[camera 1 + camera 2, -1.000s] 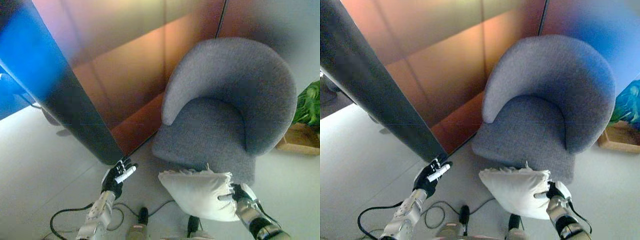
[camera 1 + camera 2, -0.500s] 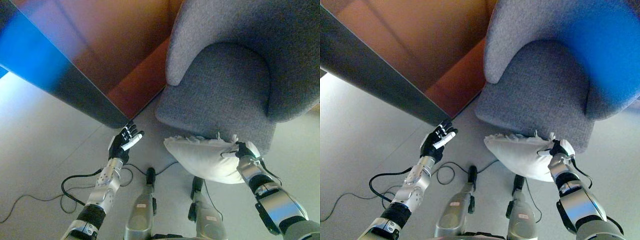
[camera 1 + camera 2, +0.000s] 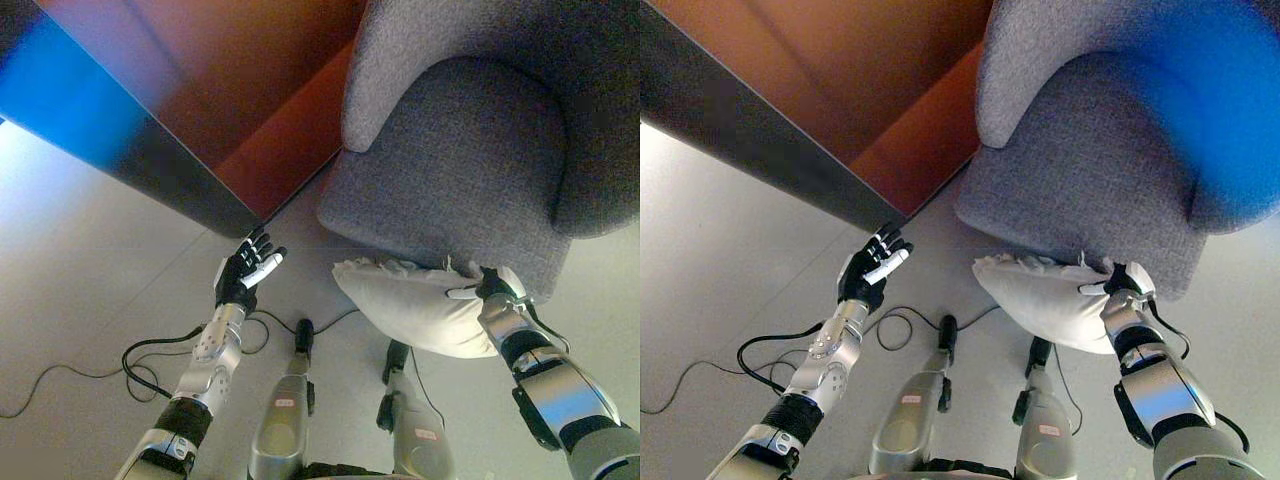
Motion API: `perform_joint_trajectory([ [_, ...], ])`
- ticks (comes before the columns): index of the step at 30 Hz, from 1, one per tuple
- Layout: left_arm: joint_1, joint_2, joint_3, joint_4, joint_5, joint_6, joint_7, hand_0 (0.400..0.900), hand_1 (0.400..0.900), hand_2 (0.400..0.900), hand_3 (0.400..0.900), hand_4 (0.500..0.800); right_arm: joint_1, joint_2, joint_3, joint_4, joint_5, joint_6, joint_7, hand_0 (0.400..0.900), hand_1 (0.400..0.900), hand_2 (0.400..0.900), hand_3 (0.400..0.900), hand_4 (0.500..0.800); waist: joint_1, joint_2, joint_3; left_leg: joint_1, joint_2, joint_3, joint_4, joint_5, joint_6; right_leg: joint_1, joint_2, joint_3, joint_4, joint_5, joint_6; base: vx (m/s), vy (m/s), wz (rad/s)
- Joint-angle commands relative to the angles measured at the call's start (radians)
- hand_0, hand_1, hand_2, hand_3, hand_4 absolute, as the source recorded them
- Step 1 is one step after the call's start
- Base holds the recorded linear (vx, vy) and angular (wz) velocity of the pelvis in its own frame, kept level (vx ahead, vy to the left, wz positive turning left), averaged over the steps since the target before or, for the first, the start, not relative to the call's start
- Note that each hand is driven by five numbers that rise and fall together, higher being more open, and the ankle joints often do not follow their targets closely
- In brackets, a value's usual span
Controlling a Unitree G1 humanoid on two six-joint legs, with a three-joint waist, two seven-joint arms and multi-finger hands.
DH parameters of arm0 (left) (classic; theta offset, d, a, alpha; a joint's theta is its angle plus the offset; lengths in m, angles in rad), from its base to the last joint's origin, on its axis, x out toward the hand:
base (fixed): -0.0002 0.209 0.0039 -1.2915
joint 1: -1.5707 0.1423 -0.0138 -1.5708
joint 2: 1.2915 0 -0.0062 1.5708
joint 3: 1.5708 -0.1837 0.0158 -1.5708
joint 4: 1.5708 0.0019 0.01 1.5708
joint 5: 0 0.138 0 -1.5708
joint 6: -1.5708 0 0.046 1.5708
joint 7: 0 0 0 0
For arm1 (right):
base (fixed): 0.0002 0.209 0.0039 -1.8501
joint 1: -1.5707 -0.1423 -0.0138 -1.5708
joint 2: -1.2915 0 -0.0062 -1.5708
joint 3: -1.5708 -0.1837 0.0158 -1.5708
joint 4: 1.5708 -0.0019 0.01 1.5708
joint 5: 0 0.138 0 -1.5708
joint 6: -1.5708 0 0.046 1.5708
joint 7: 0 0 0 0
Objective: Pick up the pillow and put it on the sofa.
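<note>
Change: since a second ago the whole view has shifted, and the sofa [image 3: 470, 170] now fills more of the upper right, so the camera has moved closer to it. The plant and wooden box at the right edge are no longer in view.
Pillow: the white pillow [image 3: 415, 305] is still on the floor, just in front of the sofa's front edge and below the seat level, not yet on it.
Right hand: the right hand [image 3: 492, 287] is at the right end of the pillow, fingers open and not yet gripping the cloth.
Left hand: the left hand [image 3: 244, 274] stays free on the left, fingers straight and spread apart, holding nothing, well apart from the pillow.
Meaning: I judge the pick-up is not done yet; what remains is to grasp the pillow, lift it over the seat edge and let it go on the cushion.
Risk: the pillow is about to be gripped at one end only, so the loose left end may catch on the sofa front.
Wall: a reddish-brown wall panel [image 3: 250, 100] stands behind, with a dark slanted board [image 3: 170, 170] before it.
Floor: pale grey floor [image 3: 90, 290].
Count: one pillow, one sofa, two hands, neither of them holding.
</note>
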State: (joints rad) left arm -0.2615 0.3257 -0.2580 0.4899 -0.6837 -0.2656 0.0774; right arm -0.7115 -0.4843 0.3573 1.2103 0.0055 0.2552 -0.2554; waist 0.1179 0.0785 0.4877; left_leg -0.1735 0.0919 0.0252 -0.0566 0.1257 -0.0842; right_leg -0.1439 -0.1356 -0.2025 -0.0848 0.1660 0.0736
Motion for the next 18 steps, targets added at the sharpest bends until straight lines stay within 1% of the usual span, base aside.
perform_joint_trajectory([
  [1,-0.053,0.062,-0.03,-0.157,-0.021,-0.111,0.006,0.9,0.9,0.9,0.9,0.8,-0.108,-0.089,0.056,0.019,-0.002,0.009,0.009,0.9,0.9,0.9,0.9,0.8,0.03,-0.045,0.021,-0.044,0.024,-0.061,0.102,-0.067,-0.019,-0.067,-0.144,0.075,0.093,0.002,0.125,-0.03,-0.007,0.01],
  [3,-0.057,0.062,-0.028,-0.161,-0.02,-0.111,0.005,0.9,0.9,0.9,0.9,0.8,-0.12,-0.089,0.063,0.022,-0.009,0.007,0.051,0.9,0.9,0.9,0.9,0.8,0.031,-0.043,0.027,-0.046,0.022,-0.061,0.1,-0.067,-0.019,-0.07,-0.143,0.075,0.091,0.003,0.124,0.0,0.0,0.0],
  [6,-0.066,0.064,-0.025,-0.153,-0.021,-0.112,0.002,0.9,0.9,0.9,0.9,0.8,-0.136,-0.093,0.091,0.033,-0.034,0.013,0.135,0.9,0.9,0.9,0.9,0.8,0.032,-0.043,0.032,-0.049,0.021,-0.059,0.098,-0.065,-0.02,-0.076,-0.142,0.072,0.09,0.006,0.122,0.0,0.003,-0.01],
  [8,-0.067,0.062,-0.024,-0.152,-0.018,-0.114,0.002,0.9,0.9,0.9,0.9,0.8,-0.14,-0.092,0.104,0.04,-0.039,0.017,0.16,0.9,0.9,0.9,0.9,0.8,0.034,-0.044,0.032,-0.049,0.019,-0.058,0.095,-0.064,-0.02,-0.077,-0.142,0.071,0.089,0.005,0.121,0.0,0.0,0.0],
  [9,-0.068,0.061,-0.024,-0.153,-0.016,-0.114,0.004,0.9,0.9,0.9,0.9,0.8,-0.14,-0.092,0.109,0.046,-0.044,0.015,0.166,0.871,0.871,0.871,0.871,0.782,0.034,-0.044,0.032,-0.049,0.018,-0.058,0.092,-0.063,-0.019,-0.078,-0.142,0.07,0.089,0.005,0.121,0.0,0.0,0.0],
  [10,-0.069,0.06,-0.024,-0.155,-0.015,-0.113,0.005,0.9,0.9,0.9,0.9,0.8,-0.141,-0.091,0.112,0.049,-0.045,0.015,0.164,0.635,0.635,0.635,0.635,0.641,0.035,-0.044,0.032,-0.048,0.018,-0.058,0.092,-0.063,-0.019,-0.079,-0.142,0.069,0.09,0.006,0.121,0.0,0.0,0.0],
  [11,-0.069,0.057,-0.023,-0.155,-0.012,-0.112,0.006,0.9,0.9,0.9,0.9,0.8,-0.142,-0.092,0.108,0.052,-0.052,0.013,0.169,0.512,0.512,0.512,0.512,0.567,0.035,-0.044,0.032,-0.045,0.017,-0.057,0.089,-0.062,-0.019,-0.078,-0.143,0.067,0.089,0.006,0.12,0.0,0.0,0.0],
  [12,-0.068,0.057,-0.021,-0.158,-0.011,-0.11,0.007,0.9,0.9,0.9,0.9,0.8,-0.141,-0.091,0.107,0.052,-0.056,0.011,0.171,0.4,0.4,0.4,0.4,0.5,0.035,-0.044,0.032,-0.044,0.017,-0.056,0.088,-0.062,-0.019,-0.077,-0.143,0.067,0.089,0.006,0.12,0.0,0.0,0.0],
  [18,-0.074,0.051,-0.025,-0.159,-0.01,-0.111,0.012,0.9,0.9,0.9,0.9,0.8,-0.152,-0.102,0.099,0.056,-0.062,0.014,0.173,0.4,0.4,0.4,0.4,0.5,0.033,-0.043,0.032,-0.044,0.013,-0.054,0.09,-0.062,-0.018,-0.085,-0.146,0.066,0.096,0.008,0.121,0.0,0.0,0.0],
])
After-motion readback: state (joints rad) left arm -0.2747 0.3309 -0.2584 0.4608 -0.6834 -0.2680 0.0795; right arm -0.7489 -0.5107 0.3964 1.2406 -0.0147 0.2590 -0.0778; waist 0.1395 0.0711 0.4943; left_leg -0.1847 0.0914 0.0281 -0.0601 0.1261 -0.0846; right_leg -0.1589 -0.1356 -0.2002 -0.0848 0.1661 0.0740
